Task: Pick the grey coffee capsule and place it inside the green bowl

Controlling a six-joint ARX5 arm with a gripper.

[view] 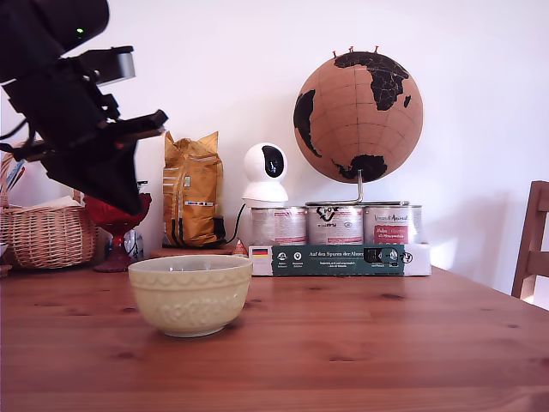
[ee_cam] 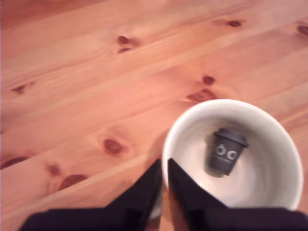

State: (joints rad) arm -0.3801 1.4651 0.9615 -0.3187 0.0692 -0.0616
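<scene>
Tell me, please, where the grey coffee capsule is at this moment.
The grey coffee capsule lies inside the green bowl, as the wrist view shows; in the exterior view the bowl's wall hides it.

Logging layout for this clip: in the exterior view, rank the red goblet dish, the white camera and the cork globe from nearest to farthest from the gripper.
1. Red goblet dish, just below the gripper, at the exterior view's left.
2. White camera, centre, on top of the tins.
3. Cork globe, farthest toward the exterior view's right.
</scene>
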